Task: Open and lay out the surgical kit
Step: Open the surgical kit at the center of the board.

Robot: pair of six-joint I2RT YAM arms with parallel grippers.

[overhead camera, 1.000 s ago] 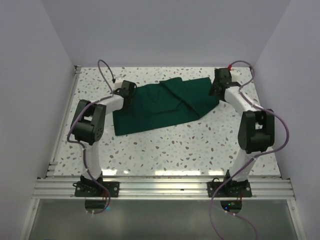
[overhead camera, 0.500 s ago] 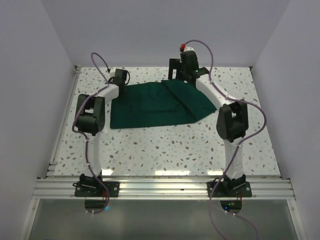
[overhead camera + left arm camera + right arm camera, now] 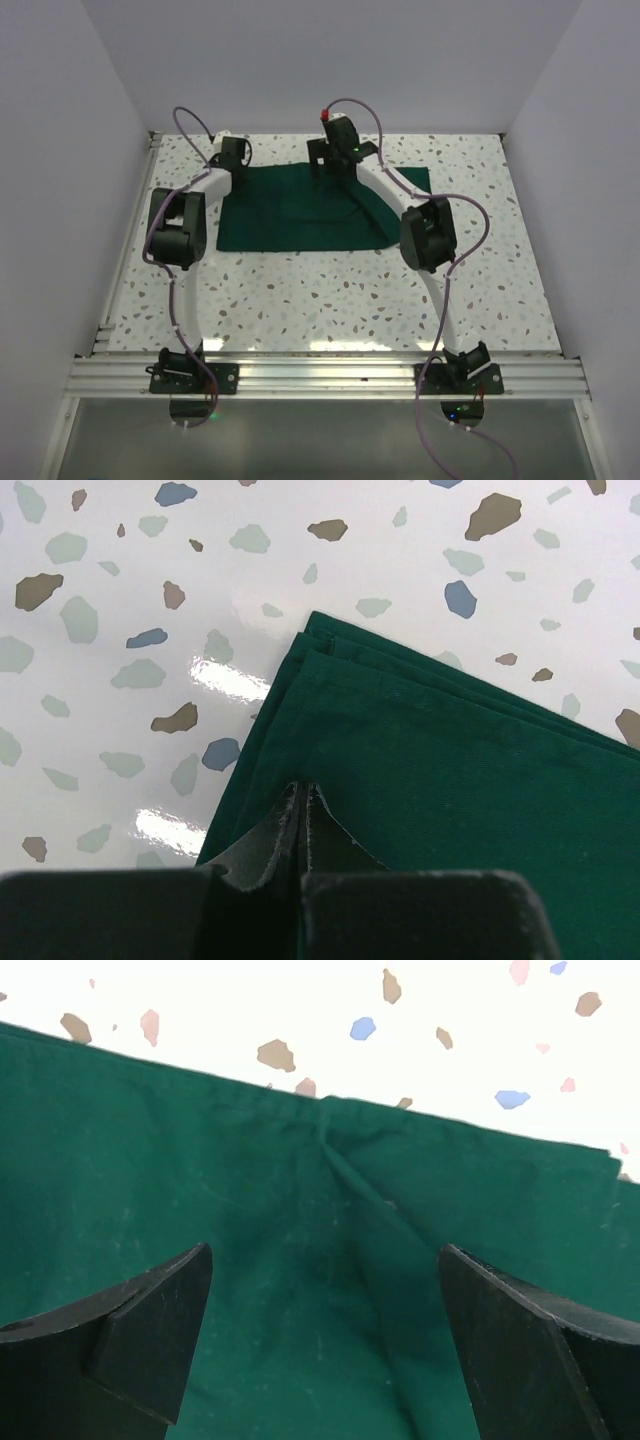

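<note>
The dark green cloth wrap [image 3: 300, 215] lies spread almost flat at the far middle of the table, with a fold line running through it. My left gripper [image 3: 233, 160] is at its far left corner. In the left wrist view the gripper [image 3: 303, 792] is shut with its tips on the layered cloth [image 3: 450, 770] just inside that corner. My right gripper [image 3: 335, 165] hovers over the cloth's far edge near the middle. In the right wrist view it [image 3: 325, 1247] is open and empty above a crease in the cloth [image 3: 300, 1190]. The steel tray and instruments are not in view.
The speckled white table [image 3: 330, 290] is bounded by a raised rail on the left [image 3: 125, 260] and an aluminium frame at the near edge [image 3: 320, 375]. White walls close in the back and sides. Purple cables loop off both arms.
My right arm swung from the cloth's far right corner leftward to its far middle edge. The left gripper moved slightly back and left. The cloth lies flatter.
</note>
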